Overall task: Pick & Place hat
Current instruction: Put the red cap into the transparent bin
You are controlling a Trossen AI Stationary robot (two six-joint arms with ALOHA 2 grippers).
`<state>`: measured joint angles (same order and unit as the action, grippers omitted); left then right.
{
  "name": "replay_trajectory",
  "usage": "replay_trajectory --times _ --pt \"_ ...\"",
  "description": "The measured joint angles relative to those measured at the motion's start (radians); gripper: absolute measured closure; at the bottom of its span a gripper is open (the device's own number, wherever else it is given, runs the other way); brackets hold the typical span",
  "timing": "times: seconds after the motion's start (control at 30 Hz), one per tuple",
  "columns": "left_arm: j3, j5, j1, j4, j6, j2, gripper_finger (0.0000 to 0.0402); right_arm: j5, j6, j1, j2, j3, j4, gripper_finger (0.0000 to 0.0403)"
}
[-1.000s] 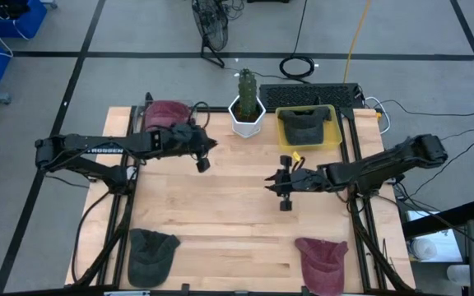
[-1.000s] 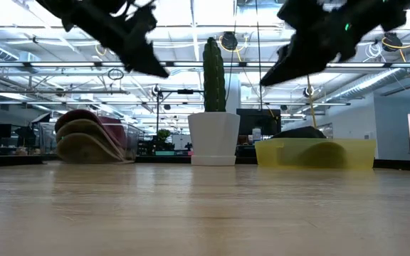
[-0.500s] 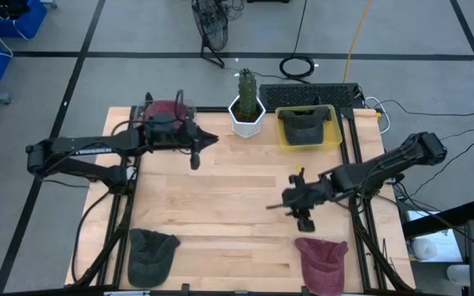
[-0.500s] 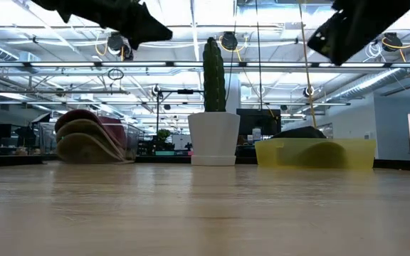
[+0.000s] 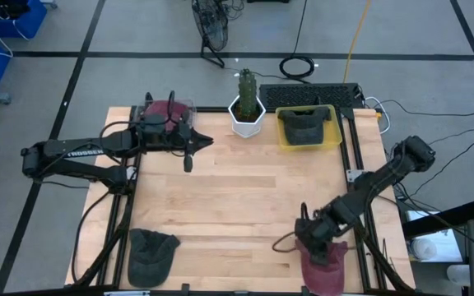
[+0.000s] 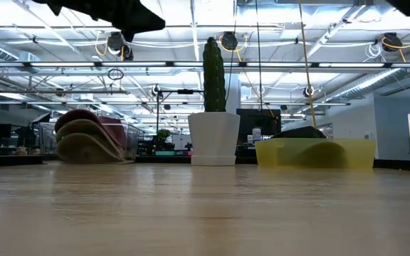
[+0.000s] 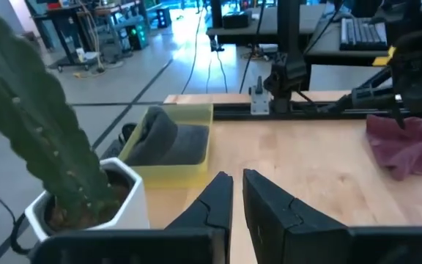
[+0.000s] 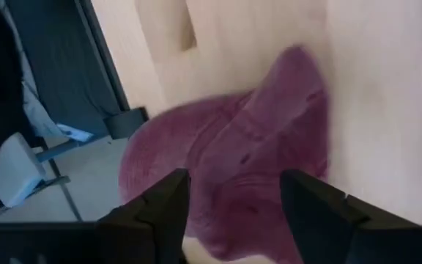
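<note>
A maroon hat lies flat on the table at the near right corner; the right wrist view shows it as well. My right gripper hovers at its far edge, open, with one finger on either side of the hat in the wrist view. I see no touch. My left gripper is shut on nothing at the far left, raised over the table next to a stack of maroon hats. A dark grey hat lies at the near left.
A yellow bin with a dark hat in it stands at the far right. A cactus in a white pot stands beside it at the far middle. The middle of the wooden table is bare.
My right gripper has swung from the table's middle toward the near edge, ending over the maroon hat at the near right. My left gripper has drawn back a little toward the table's left edge and risen. No hat has moved.
</note>
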<state>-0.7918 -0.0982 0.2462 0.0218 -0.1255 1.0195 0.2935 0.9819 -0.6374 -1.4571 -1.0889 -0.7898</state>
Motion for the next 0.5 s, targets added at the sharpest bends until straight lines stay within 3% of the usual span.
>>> replay_trajectory --times 0.3,0.5 --pt "0.0 -0.003 0.0 0.013 0.015 -0.001 0.036 -0.007 0.225 -0.125 -0.035 0.0 0.062 0.019" --pt "0.0 -0.051 -0.01 0.009 0.105 -0.001 0.036 -0.072 0.275 -0.211 -0.079 0.0 0.071 0.0189"
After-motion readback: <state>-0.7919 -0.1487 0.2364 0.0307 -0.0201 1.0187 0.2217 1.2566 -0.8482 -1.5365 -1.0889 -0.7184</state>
